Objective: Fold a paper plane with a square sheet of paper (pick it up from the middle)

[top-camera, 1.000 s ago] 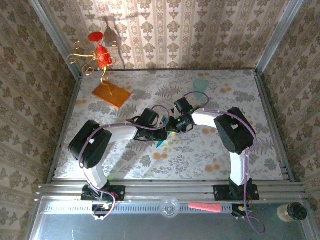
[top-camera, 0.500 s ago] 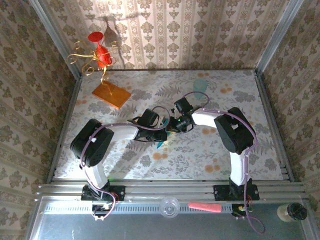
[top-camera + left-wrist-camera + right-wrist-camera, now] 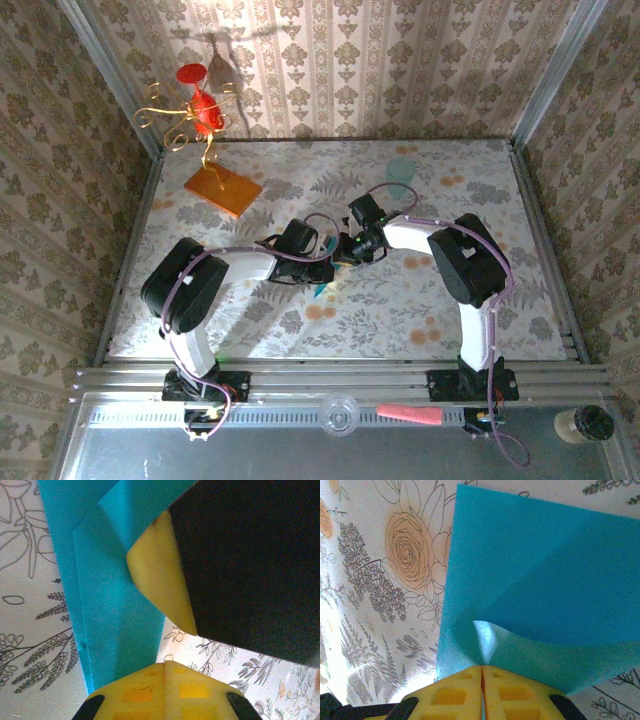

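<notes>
The square sheet of paper [image 3: 110, 605] is teal-blue and folded into a long narrow layered shape with diagonal creases. Its pointed tip [image 3: 322, 288] pokes out below the two grippers at the table's middle. My right gripper [image 3: 482, 669] is shut on the paper [image 3: 535, 580], pinching a raised fold at its near edge. My left gripper [image 3: 167, 666] is shut on the paper's right edge. The right gripper's yellow finger [image 3: 160, 580] presses on the paper just ahead of it. From above, the left gripper [image 3: 330, 264] and right gripper [image 3: 346, 250] almost touch.
An orange slab [image 3: 222, 189] lies at the back left, with a gold wire stand carrying a red ornament [image 3: 195, 115] behind it. A pale mint cup [image 3: 401, 170] stands at the back centre-right. Patterned walls enclose the table on three sides.
The left arm's elbow has shifted slightly to the right. Both grippers have stayed together at the paper.
</notes>
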Motion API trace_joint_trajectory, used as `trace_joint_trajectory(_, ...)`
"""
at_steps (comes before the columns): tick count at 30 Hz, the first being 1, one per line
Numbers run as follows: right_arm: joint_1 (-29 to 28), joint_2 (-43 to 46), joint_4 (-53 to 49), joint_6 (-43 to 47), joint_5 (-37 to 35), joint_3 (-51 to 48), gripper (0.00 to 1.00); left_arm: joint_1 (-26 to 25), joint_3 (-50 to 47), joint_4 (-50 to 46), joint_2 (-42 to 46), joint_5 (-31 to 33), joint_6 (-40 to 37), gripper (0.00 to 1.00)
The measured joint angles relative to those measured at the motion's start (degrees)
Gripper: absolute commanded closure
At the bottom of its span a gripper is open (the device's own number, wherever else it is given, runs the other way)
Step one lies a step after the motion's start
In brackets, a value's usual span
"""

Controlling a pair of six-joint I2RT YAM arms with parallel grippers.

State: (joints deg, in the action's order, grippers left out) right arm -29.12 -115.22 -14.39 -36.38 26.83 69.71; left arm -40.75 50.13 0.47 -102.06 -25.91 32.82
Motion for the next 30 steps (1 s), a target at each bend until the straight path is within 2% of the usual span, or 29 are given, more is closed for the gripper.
trace_joint_trajectory(14,0.1,-0.3,-1.0,0.0,0.1,0.7,0.89,0.0,-2.1,3.1,0.4,0.2,0.5,1.0)
trace_joint_trajectory(30,0.1,-0.8,-1.5,0.0,0.6,1.4,0.89,-0.6,-4.1,0.7,3.6,0.4,0.5,1.0)
